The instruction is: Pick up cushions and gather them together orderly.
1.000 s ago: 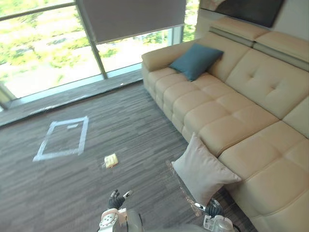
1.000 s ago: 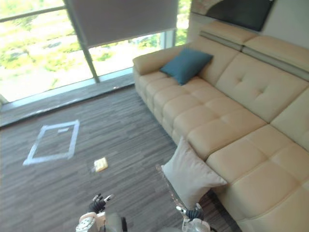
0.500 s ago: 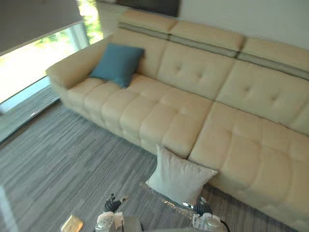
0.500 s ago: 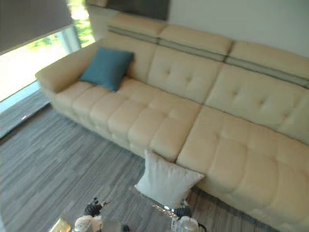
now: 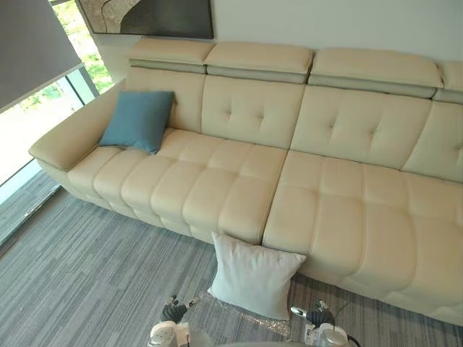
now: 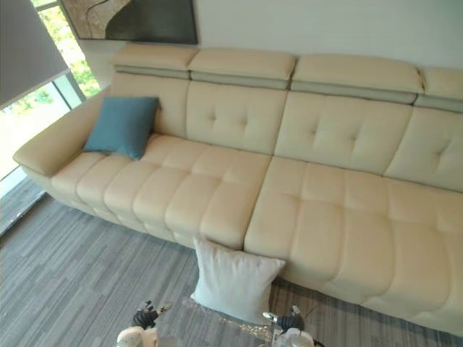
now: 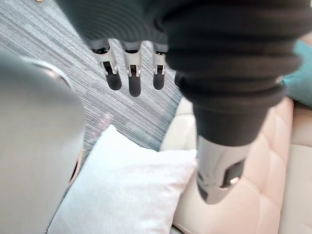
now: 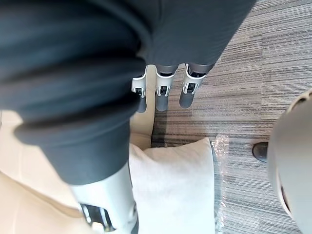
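Wrist views show straight fingers (image 7: pixel 135 87) near white cushion (image 7: pixel 126 190).

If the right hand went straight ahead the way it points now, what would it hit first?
Probably the white cushion leaning on the sofa front; the right hand points at its lower corner, though depth is unclear.

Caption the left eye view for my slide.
White cushion stands on the carpet against a beige sofa; blue cushion rests by its armrest.
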You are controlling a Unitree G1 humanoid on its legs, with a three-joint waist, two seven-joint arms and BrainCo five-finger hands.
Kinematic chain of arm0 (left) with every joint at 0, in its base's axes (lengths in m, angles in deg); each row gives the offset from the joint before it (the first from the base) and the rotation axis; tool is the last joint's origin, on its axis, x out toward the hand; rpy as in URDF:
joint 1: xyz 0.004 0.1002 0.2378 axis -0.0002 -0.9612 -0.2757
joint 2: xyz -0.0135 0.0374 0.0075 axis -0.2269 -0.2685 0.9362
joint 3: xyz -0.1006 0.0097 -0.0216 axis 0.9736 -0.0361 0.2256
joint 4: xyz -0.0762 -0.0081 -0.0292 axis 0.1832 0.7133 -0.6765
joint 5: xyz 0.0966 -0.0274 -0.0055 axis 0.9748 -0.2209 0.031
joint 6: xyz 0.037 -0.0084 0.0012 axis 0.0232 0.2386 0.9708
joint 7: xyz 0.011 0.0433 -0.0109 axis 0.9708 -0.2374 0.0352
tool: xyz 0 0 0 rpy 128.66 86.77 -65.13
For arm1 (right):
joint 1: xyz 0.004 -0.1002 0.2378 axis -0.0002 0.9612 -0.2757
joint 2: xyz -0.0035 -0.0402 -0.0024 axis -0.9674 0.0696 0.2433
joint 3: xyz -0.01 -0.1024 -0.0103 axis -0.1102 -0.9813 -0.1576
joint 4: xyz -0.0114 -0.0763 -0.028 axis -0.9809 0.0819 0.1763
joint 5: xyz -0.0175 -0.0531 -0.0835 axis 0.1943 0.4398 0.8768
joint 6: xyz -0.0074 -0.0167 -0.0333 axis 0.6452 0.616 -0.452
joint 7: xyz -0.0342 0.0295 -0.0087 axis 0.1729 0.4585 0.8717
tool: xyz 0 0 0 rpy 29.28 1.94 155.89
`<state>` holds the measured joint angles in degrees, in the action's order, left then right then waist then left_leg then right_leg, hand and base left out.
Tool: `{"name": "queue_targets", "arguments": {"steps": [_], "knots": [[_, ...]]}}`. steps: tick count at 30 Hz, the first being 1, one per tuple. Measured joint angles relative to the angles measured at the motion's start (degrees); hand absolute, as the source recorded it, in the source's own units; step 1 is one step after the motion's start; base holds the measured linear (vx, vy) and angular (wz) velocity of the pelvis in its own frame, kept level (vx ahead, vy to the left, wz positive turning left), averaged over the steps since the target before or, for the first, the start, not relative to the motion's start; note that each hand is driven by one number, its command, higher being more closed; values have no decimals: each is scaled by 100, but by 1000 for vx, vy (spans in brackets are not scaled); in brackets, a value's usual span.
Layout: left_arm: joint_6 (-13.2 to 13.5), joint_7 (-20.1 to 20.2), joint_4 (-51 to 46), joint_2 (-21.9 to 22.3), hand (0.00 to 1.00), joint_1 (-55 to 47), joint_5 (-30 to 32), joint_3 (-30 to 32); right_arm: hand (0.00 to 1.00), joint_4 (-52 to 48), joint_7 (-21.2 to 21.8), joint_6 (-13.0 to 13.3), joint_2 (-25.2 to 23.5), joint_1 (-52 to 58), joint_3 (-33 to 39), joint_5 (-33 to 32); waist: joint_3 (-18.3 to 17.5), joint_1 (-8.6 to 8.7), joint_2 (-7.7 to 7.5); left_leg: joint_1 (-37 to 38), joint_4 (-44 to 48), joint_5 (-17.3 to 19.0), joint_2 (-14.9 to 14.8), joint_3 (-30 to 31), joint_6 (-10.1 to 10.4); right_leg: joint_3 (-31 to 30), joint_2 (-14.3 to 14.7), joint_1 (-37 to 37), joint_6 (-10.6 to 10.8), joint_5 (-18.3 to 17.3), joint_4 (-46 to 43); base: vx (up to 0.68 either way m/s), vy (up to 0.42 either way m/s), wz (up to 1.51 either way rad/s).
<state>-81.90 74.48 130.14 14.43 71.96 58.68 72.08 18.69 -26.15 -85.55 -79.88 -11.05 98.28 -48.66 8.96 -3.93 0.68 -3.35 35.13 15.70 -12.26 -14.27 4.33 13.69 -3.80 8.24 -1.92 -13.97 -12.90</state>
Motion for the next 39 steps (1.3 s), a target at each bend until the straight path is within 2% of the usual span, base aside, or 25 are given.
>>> {"name": "queue_targets", "arguments": {"steps": [2, 3, 4, 5, 6, 8, 9, 12, 16, 20, 21, 22, 24, 26, 27, 29, 31, 33, 34, 35, 39], "knots": [[7, -5, -10, -25, 0, 3, -5, -5, 0, -8, -10, 3, 3, -8, -35, 0, 28, 3, -43, -163, -609, -9, 444, 745, -42, -341, -52, -9, 145, -94, -135, 70, 159, -69], [8, -9, -10, -24, 0, 9, -8, -5, 0, -8, -14, 2, 7, -7, -43, 0, 30, 3, -43, -167, -701, -41, 502, 856, -63, -383, -57, -23, 168, -114, -168, 54, 167, -52], [10, -19, 0, -9, 0, 9, -18, -8, 0, -9, -22, 1, 42, -3, -115, 1, 27, 3, -16, -142, -1072, -237, 611, 1157, -68, -498, -24, -62, 280, -204, -301, 114, 288, -55], [12, -27, 9, -98, 0, -9, -70, -16, 0, 67, -37, -19, 35, 5, -258, 2, -20, -5, -82, -42, -1103, -223, 728, 1126, -16, -781, -58, -76, 390, -274, -386, 101, 245, -52], [12, -26, 9, -123, 0, -19, -76, -17, 0, 66, -38, -19, 33, 11, -275, 2, -47, -3, -131, -39, -1118, -212, 753, 1082, -34, -813, -93, -81, 418, -274, -359, 147, 272, -49], [11, -29, 23, -231, 0, -26, -107, -8, 0, 68, -45, -18, -78, 106, -299, 2, -126, -49, -336, 62, -1253, -163, 892, 860, -122, -972, -259, -92, 493, -245, -249, 128, 191, -37], [-1, -28, 54, -271, 0, -16, -104, -18, 0, 63, -48, -7, -105, 154, -298, 1, -155, -39, -383, 124, -1372, -164, 991, 807, -167, -1010, -351, -60, 539, -209, -147, 117, 175, -24], [0, -43, 132, -266, 0, 11, -104, -24, 0, 63, -53, -8, -108, 161, -281, 1, -174, -27, -372, 241, -1579, -187, 1103, 691, -235, -1148, -445, -3, 568, -137, 26, 113, 131, -13], [-4, -49, 227, -254, 0, 33, -96, -76, 0, 57, -104, 4, -120, 190, -165, -16, -267, -31, -329, 417, -1733, -191, 1061, 563, -240, -1237, -406, 27, 612, -74, 30, 123, 8, -15], [-6, -54, 250, -195, 0, 37, -95, -200, 0, 0, -189, 20, -12, 227, -118, -145, -270, -27, -193, 561, -1859, -203, 931, 502, -219, -1269, -273, 40, 548, -21, -13, 48, -51, -14], [-7, -70, 250, -151, 0, 111, -97, -197, 0, -1, -219, 21, 28, 191, -119, -234, -234, -47, -122, 520, -1907, -233, 866, 407, -167, -1316, -214, -165, 548, -21, -203, -17, -51, -32], [-12, -106, 250, -140, 0, 190, -104, -201, 0, -14, -277, 23, 75, 7, -119, -244, -121, -77, -38, 343, -1855, -260, 791, 375, -130, -1402, -142, -536, 543, -27, -598, -43, -59, -32], [-17, -188, 242, -142, 0, 325, -115, -209, 0, -41, -350, 62, 119, -110, -121, -260, 8, -71, 8, 61, -1697, -301, 752, 385, -154, -1434, -116, -977, 537, -47, -1053, -110, -57, -15], [-12, -340, 148, -149, 0, 763, -277, -302, 0, -307, -510, 97, 263, -391, -110, -347, 410, -50, -38, -778, -919, -308, 736, 449, -173, -1447, -165, -1874, 487, -226, -1956, -207, -70, 3], [-11, -357, 110, -149, 0, 799, -332, -303, 0, -347, -530, 109, 282, -413, -107, -376, 451, -43, -50, -921, -777, -308, 728, 455, -174, -1452, -169, -2013, 477, -248, -2089, -232, -74, 1], [0, -510, -108, -212, 0, 1150, -645, -286, 0, -772, -701, 159, 415, -748, -67, -504, 743, 4, -138, -1886, 191, -227, 612, 515, -226, -1470, -155, -2878, 453, -450, -2877, -230, -84, -5], [19, -580, -246, -258, 0, 1284, -796, -284, 0, -972, -770, 219, 484, -896, -27, -577, 847, 45, -132, -2257, 539, -102, 539, 563, -215, -1473, -114, -3225, 448, -568, -3171, -220, -60, -8], [109, -690, -449, -360, 0, 1579, -935, -179, 0, -1210, -922, 291, 555, -1143, 110, -735, 998, 76, -181, -2883, 1031, 163, 453, 628, -171, -1471, -90, -3841, 408, -916, -3649, -233, -45, -6], [119, -698, -477, -369, 0, 1636, -976, -158, 0, -1236, -947, 292, 584, -1181, 118, -750, 1022, 76, -178, -2990, 1105, 211, 439, 657, -140, -1471, -76, -3944, 405, -973, -3717, -243, -39, -2], [146, -732, -592, -410, 0, 1870, -1081, 18, 0, -1346, -984, 294, 676, -1386, 121, -874, 1119, 67, -155, -3471, 1442, 379, 374, 735, -111, -1461, -19, -4381, 350, -1175, -4019, -272, -38, -2], [153, -826, -682, -606, 0, 2321, -1333, 200, 0, -1362, -1081, 305, 716, -1905, 231, -1004, 1312, 70, -179, -4377, 2031, 437, 330, 916, -106, -1458, 32, -5269, 321, -1239, -4666, -302, -43, 2]]}}
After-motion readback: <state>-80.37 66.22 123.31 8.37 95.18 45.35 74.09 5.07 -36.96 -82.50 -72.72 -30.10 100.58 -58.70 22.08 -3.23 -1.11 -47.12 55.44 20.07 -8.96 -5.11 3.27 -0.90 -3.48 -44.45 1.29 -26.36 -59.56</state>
